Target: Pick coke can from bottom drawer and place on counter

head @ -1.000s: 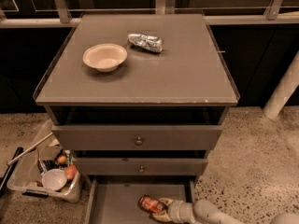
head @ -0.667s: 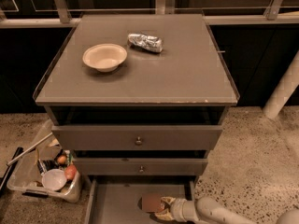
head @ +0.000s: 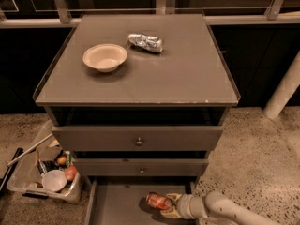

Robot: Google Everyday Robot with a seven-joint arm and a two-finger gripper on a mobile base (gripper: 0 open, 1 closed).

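Observation:
The coke can [head: 158, 201], red with a silvery end, lies on its side in the open bottom drawer [head: 117, 204], near the drawer's right side. My gripper [head: 168, 206] reaches in from the lower right, and its pale fingers [head: 172, 198] are closed around the can's right end. The can looks tilted and slightly raised off the drawer floor. The counter [head: 183, 74] is the flat grey-brown top of the cabinet above.
A cream bowl [head: 105, 56] and a crumpled silver can [head: 146, 42] sit on the counter's back left. Two knobbed drawers [head: 138, 140] are closed above the open one. A clear bin of clutter [head: 44, 177] stands on the floor at left. A white post [head: 283, 90] stands at right.
The gripper has lifted the can, and the can has shifted slightly right and up. Bowl and silver can have not moved.

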